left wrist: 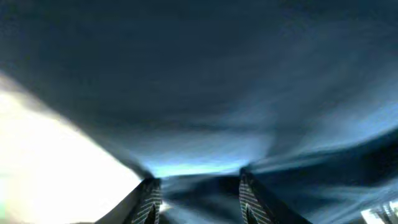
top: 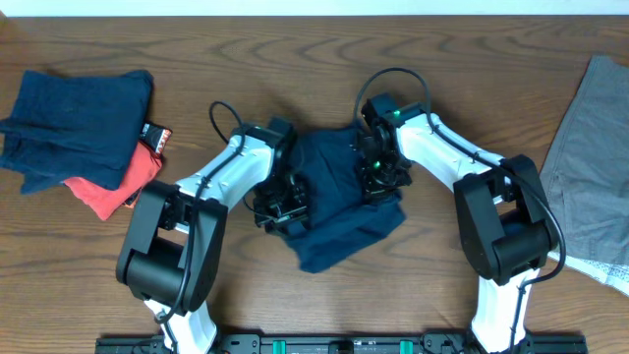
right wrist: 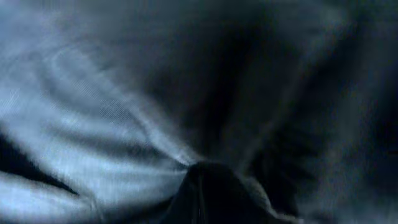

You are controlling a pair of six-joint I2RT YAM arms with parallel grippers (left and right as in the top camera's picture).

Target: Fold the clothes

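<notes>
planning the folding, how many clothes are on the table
4: navy shorts at centre, navy piece far left atop a red one, grey one far right; others may be hidden beneath.

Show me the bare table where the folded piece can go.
Free: the far strip of table between the navy-and-red pile and the grey garment; the near edge between the two arm bases; the near-left corner below the pile. Crowded: the centre, where the left gripper and right gripper work the navy garment.
</notes>
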